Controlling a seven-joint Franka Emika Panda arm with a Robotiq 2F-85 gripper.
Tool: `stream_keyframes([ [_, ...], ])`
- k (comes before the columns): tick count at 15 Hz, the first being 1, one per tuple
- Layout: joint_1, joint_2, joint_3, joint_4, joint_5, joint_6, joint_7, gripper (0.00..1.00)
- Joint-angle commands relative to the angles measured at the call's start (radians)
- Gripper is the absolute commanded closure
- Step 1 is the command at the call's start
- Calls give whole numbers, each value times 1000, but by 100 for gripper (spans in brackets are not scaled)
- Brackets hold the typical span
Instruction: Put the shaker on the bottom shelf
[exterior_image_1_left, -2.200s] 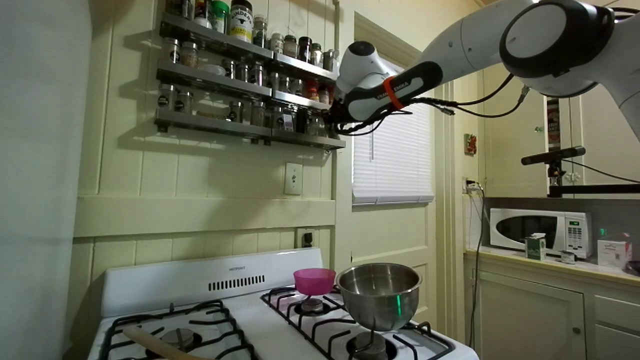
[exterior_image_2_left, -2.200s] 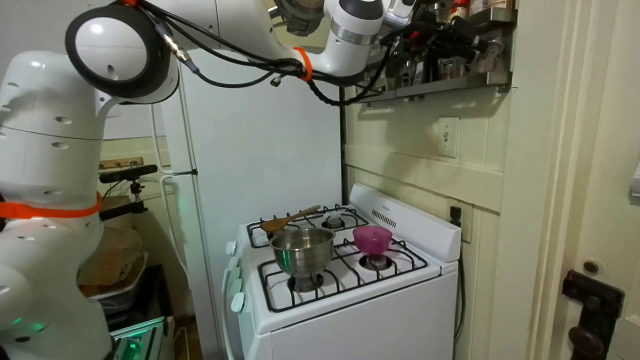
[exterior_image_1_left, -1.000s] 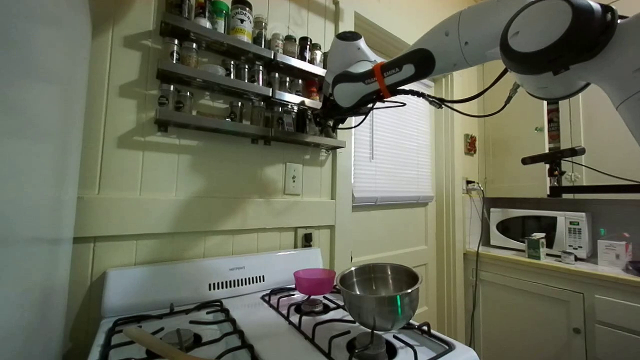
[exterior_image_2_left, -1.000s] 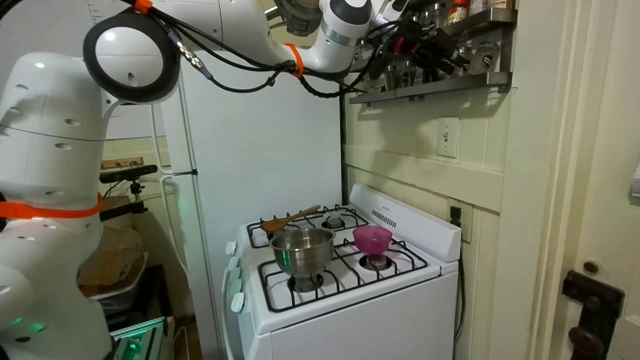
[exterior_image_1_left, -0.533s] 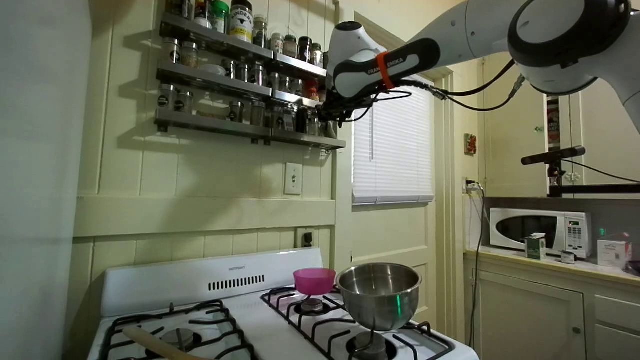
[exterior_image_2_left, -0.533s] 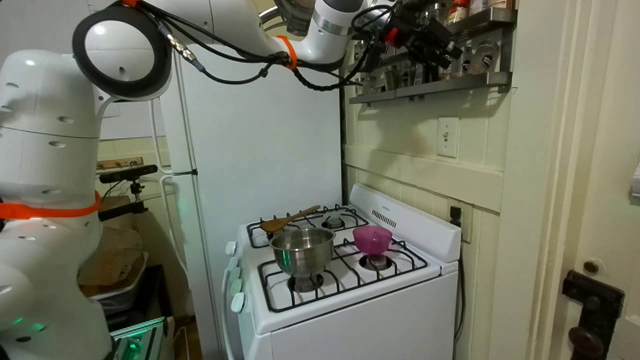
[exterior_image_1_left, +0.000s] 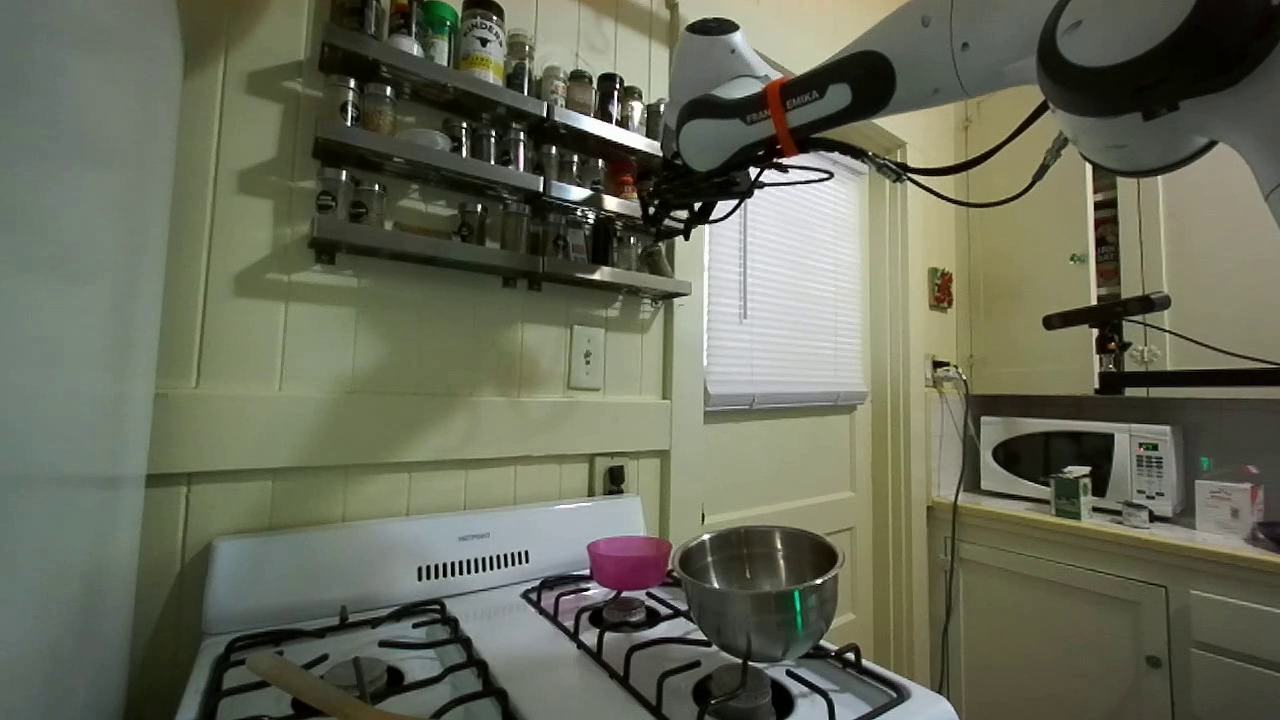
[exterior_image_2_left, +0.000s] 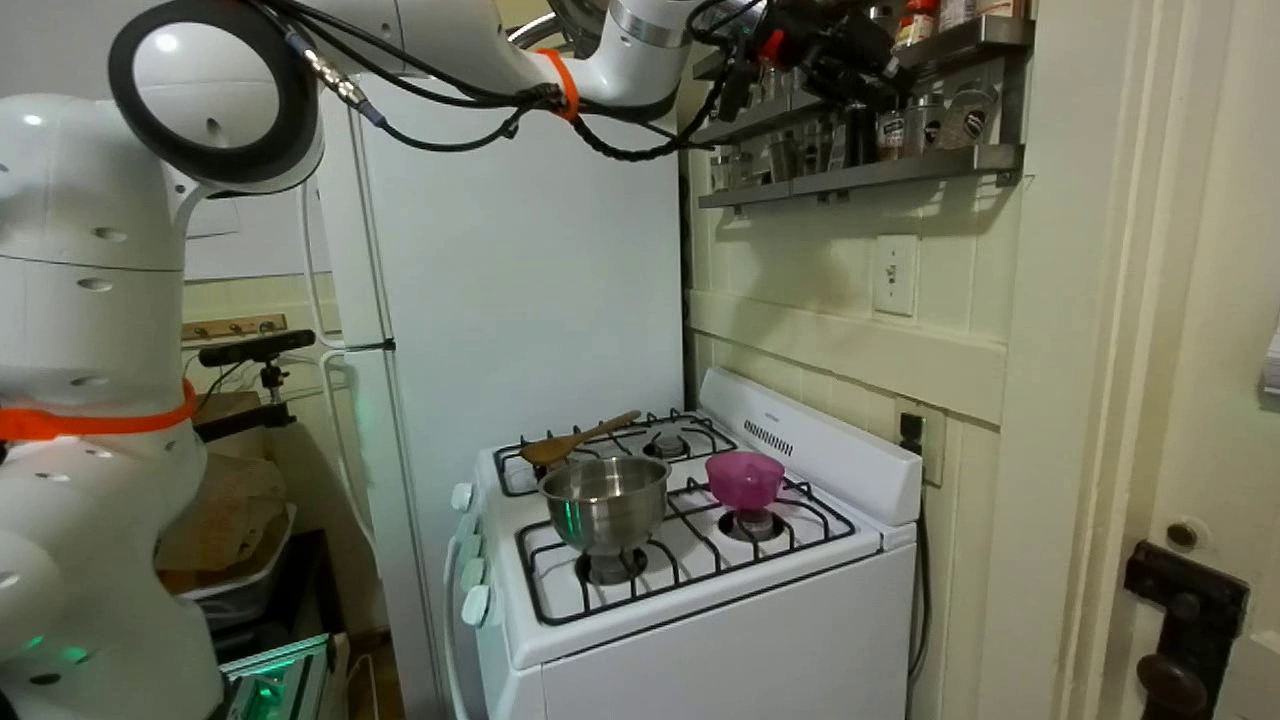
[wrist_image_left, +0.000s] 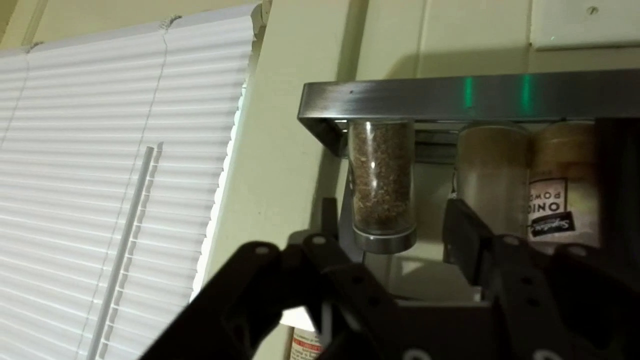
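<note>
The shaker, matched here to a glass jar of brown flakes with a grey metal cap (wrist_image_left: 382, 180), stands at the right end of the bottom shelf (wrist_image_left: 400, 97). The wrist view is upside down. In an exterior view the shaker (exterior_image_2_left: 968, 118) looks slightly tilted; it also shows at the end of the bottom shelf (exterior_image_1_left: 430, 247) as a shaker (exterior_image_1_left: 657, 262) partly behind my fingers. My gripper (wrist_image_left: 393, 220) is open, its fingers apart from the shaker on either side at cap level. My gripper (exterior_image_1_left: 668, 222) hangs in front of the rack, up and back from the shaker.
An onion powder jar (wrist_image_left: 562, 200) and other jars stand close beside the shaker. The middle tier (exterior_image_2_left: 965, 45) is just above. Window blinds (exterior_image_1_left: 790, 300) are beside the rack. Below, the stove holds a steel pot (exterior_image_1_left: 758, 600), a pink bowl (exterior_image_1_left: 628, 565) and a wooden spoon (exterior_image_2_left: 575, 442).
My gripper has moved from the right end of the bottom shelf up and back, away from the rack. The shaker stays on the shelf and shows more fully.
</note>
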Motion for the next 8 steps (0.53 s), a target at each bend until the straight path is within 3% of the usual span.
stream_keyframes([
  [1, -29, -37, 2, -61, 68, 23, 6, 73],
  [4, -49, -25, -2, -73, 80, 84, 1, 98],
  [8, -70, 0, -12, -87, 65, 153, 9, 100],
])
